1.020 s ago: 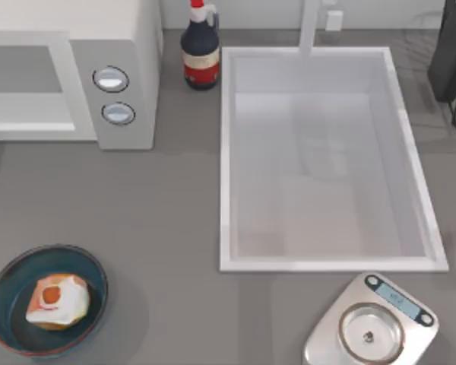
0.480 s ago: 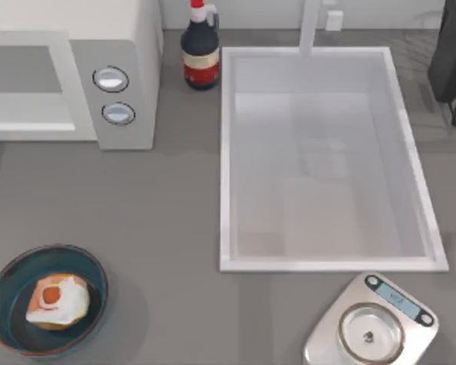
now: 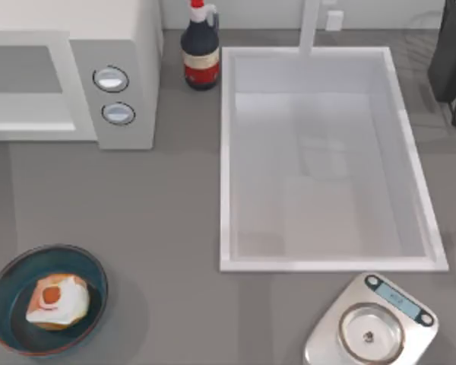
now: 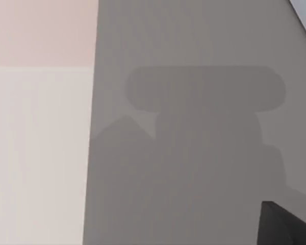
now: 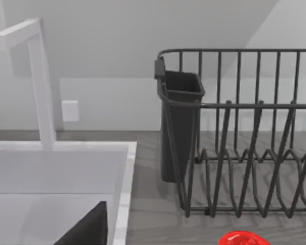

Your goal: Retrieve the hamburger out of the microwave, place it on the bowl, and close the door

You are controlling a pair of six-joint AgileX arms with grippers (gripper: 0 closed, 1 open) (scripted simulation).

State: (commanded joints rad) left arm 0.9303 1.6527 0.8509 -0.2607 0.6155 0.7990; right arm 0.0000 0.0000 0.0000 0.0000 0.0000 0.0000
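Hamburger [image 3: 57, 300] sits inside the bowl [image 3: 7, 285], which rests on the grey surface [image 3: 152, 220] well in front of the microwave [image 3: 137, 46] and to its near left corner. The door [image 3: 26, 84] stands open, out of the top view to the left, and the microwave's inside shows beside the panel with the two round knobs [image 3: 111, 78].

Against the frames from a second and half a second ago, the things themselves have not shifted; only the pale strip inside the microwave has thinned and a shadow has widened at the left edge of the surface in front of the microwave (the shading alone has changed).

Right of the microwave stands a dark sauce bottle [image 3: 201, 57], then the white sink [image 3: 228, 152]; a silver kitchen scale [image 3: 349, 304] lies in front of the sink. The right wrist view shows a black dish rack [image 5: 239, 132] beside the sink. Neither pincer's state can be told.
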